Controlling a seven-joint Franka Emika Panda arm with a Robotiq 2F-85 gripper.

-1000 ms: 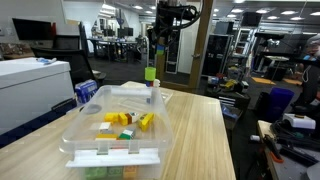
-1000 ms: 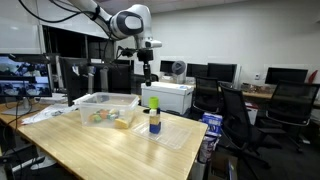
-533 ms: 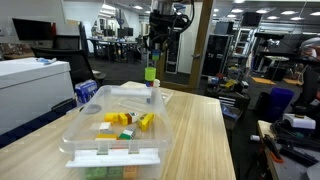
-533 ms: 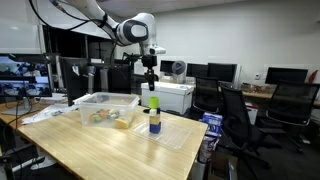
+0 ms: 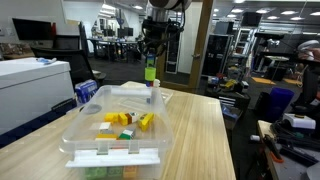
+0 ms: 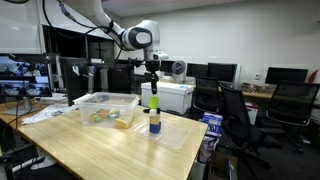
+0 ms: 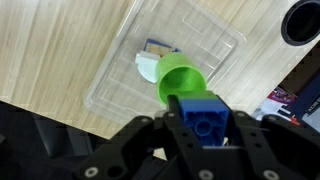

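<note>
Blue studded block (image 7: 205, 113) pinched by end effector (image 7: 208, 135), over green cup (image 7: 178, 80), clear plastic lid (image 7: 205, 40) beneath

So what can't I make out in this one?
- Stack under the green cup: in the wrist view the cup covers it, and only white, tan and blue parts show.
- Blue block held above the cup: too small to see well in one exterior view.
- Coloured blocks in the clear bin: small and blurred in an exterior view.
- Black round object: cut off by the wrist view's edge.

no text legible anywhere, screens (image 6: 20, 72) perhaps showing writing, too blurred
</note>
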